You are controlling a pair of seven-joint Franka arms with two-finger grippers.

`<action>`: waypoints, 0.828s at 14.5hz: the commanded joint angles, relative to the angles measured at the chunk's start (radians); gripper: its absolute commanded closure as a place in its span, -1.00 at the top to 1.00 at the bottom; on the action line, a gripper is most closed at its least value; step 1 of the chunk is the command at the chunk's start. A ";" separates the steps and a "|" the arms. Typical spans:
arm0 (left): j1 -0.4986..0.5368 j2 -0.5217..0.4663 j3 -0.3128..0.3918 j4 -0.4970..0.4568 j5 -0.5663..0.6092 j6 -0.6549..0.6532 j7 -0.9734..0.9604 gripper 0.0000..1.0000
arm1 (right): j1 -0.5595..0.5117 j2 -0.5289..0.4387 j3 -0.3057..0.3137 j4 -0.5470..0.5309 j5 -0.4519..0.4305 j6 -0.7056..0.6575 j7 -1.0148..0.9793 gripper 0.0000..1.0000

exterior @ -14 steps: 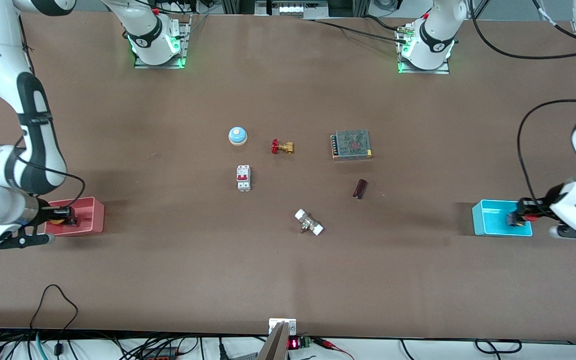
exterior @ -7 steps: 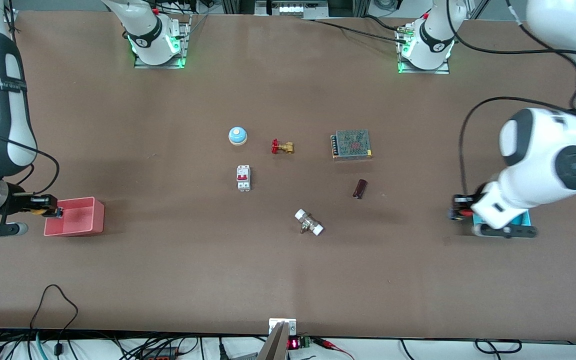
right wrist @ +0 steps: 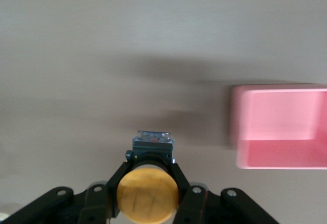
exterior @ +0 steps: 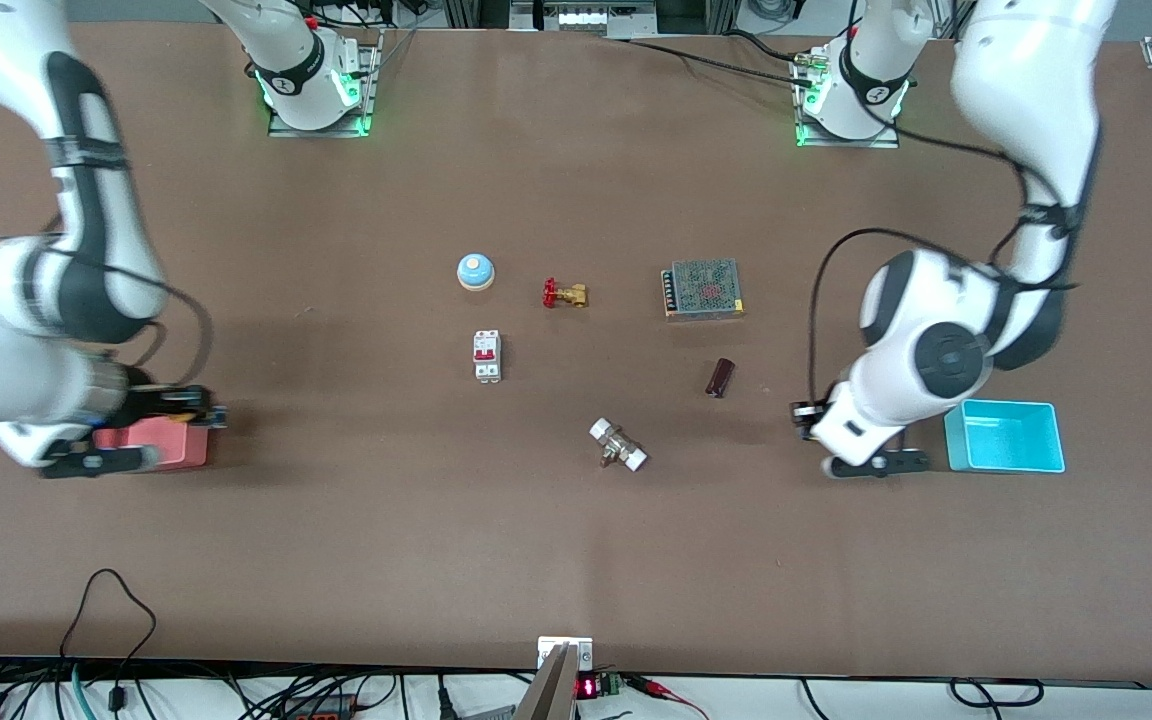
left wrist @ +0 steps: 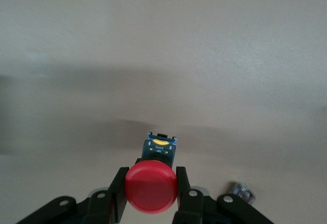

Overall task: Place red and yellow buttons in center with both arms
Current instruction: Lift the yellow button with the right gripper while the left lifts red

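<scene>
My left gripper is shut on the red button, its round red cap facing the wrist camera and its blue-ended black body pointing down at bare brown table. In the front view the left gripper is over bare table beside the cyan bin, on the bin's centre-facing side. My right gripper is shut on the yellow button. In the front view the right gripper is over the centre-facing edge of the pink bin.
Around the middle of the table lie a blue dome bell, a brass valve with a red handle, a white breaker, a mesh-topped power supply, a dark cylinder and a white-ended fitting. The pink bin also shows in the right wrist view.
Both grippers were above their bins a second ago. Each has since come toward the table's middle with its button: the left off the cyan bin, the right to the pink bin's edge.
</scene>
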 commanded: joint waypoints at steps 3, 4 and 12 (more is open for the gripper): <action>-0.012 0.042 0.008 0.010 -0.008 0.031 -0.065 -0.64 | 0.175 0.016 -0.009 -0.040 0.011 0.013 0.248 -0.40; -0.010 0.043 0.008 0.010 -0.008 0.031 -0.062 -0.56 | 0.203 0.036 -0.007 -0.040 0.009 0.030 0.321 -0.40; -0.004 0.036 0.008 0.016 -0.010 0.025 -0.057 0.89 | 0.294 0.131 -0.009 -0.041 0.001 0.117 0.364 -0.39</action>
